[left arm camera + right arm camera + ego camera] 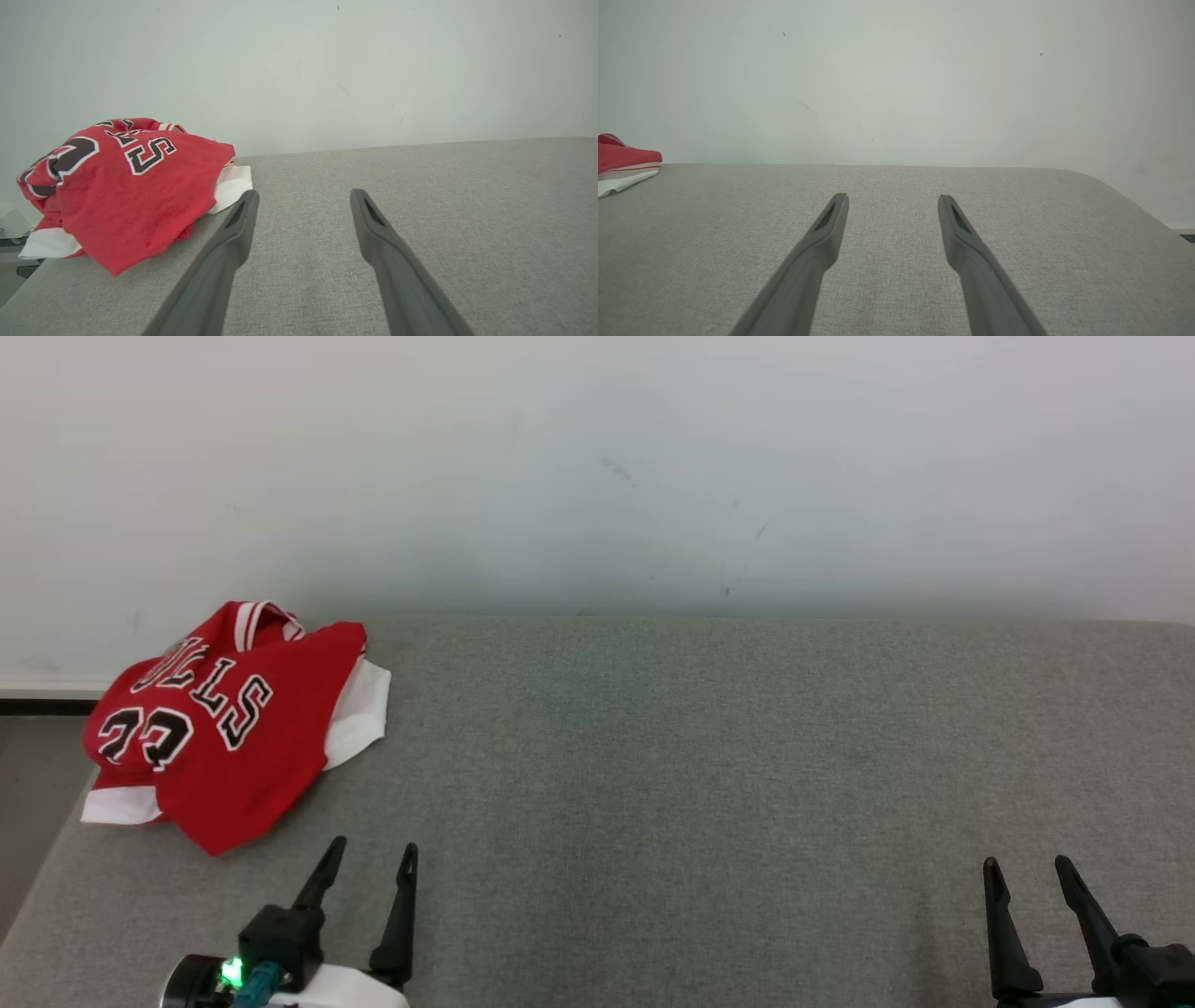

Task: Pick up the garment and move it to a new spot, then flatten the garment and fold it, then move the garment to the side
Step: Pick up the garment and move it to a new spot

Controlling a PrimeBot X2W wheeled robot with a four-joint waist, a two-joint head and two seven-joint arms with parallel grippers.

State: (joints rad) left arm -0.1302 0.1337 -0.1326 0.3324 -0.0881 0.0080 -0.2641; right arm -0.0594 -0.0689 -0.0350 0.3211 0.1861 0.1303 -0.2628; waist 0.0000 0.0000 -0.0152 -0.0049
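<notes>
Start from the near edge of the worktop (pixel 700 756). The left pincer (pixel 372 847) and the right pincer (pixel 1027 861) both sit low there, each with its two fingers spread wide apart and nothing between them, pointing away from you toward the wall (pixel 597 467). Next, locate the garment (pixel 233 728): a red-and-white heap at the far left corner of the worktop, with its left side at or slightly over the left edge. It lies ahead of the left pincer and to its left, near but apart. The nearest part is a red corner pointing back toward the near edge. In the left wrist view the garment (pixel 140 196) sits left of the line between the fingers of the left pincer (pixel 303 196). Judge the heap's long axis as running from near-left to far-right. The right pincer (pixel 893 198) is well apart from the garment (pixel 621 158), with bare worktop between them. Treat the left arm as the nearer one; expect the pick-up to need a reach forward and to the left.
</notes>
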